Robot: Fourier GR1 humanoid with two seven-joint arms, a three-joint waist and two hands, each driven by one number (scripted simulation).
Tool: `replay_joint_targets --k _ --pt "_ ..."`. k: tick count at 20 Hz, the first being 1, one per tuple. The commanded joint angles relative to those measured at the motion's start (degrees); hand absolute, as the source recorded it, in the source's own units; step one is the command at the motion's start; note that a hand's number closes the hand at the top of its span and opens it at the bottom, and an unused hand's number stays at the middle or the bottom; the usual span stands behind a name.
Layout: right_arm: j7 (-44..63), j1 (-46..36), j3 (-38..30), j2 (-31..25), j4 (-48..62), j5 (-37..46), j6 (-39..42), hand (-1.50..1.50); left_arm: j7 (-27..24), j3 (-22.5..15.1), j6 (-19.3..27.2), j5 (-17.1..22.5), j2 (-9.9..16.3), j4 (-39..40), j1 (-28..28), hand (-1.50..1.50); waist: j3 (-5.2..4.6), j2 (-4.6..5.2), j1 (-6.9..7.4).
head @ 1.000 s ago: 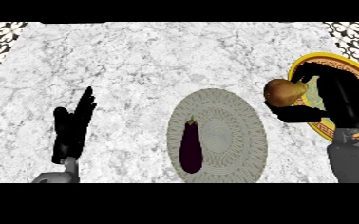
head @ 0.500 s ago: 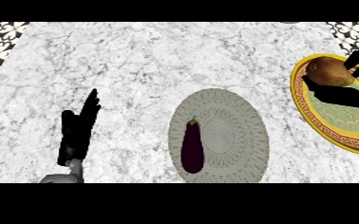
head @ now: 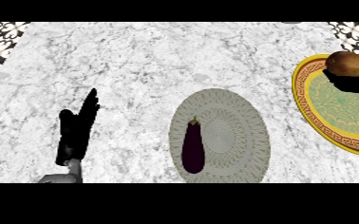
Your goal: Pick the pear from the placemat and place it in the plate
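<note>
White-grey marble counter fills view; patterned black-and-white tile at top corners. Round woven placemat at centre, dark eggplant lying on its left part. Plate with yellow rim, green centre at right edge. Brown pear above plate's upper part, right hand curled round its underside. Left hand at lower left, fingers straight, holding nothing.

placemat centre, eggplant on its left part | plate far right, pear over its rim
</note>
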Motion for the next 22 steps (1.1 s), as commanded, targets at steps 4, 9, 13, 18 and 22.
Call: replay_joint_targets --k 4,9,13,18,22 --pt "-6.6 -5.9 -1.5 -4.6 20.6 -0.3 -0.2 1.5 2.8 -0.9 0.6 -1.3 -0.6 -1.7 -1.5 0.0 0.04 0.16 0.55" --pt "-10.7 -5.8 -1.8 -5.6 28.4 -2.9 4.9 1.5 2.7 0.3 -0.5 0.2 -0.2 -1.6 -1.1 0.0 0.03 0.06 0.36" --pt "-13.3 -8.1 -0.6 -9.9 38.3 -1.3 10.5 -1.5 -0.9 -0.7 -0.4 -0.7 -1.3 1.0 -0.1 0.0 0.04 0.27 0.71" --pt "-24.5 -10.2 -0.7 -12.6 44.7 -2.9 12.5 -1.5 2.3 -0.1 -0.1 -0.4 -0.9 -3.4 0.9 0.0 0.08 0.18 0.85" --pt "-32.3 -9.2 -6.9 -9.3 40.9 -11.6 11.8 -1.5 1.8 1.5 -1.1 0.2 0.6 -0.8 -0.7 0.0 0.1 0.07 0.0"
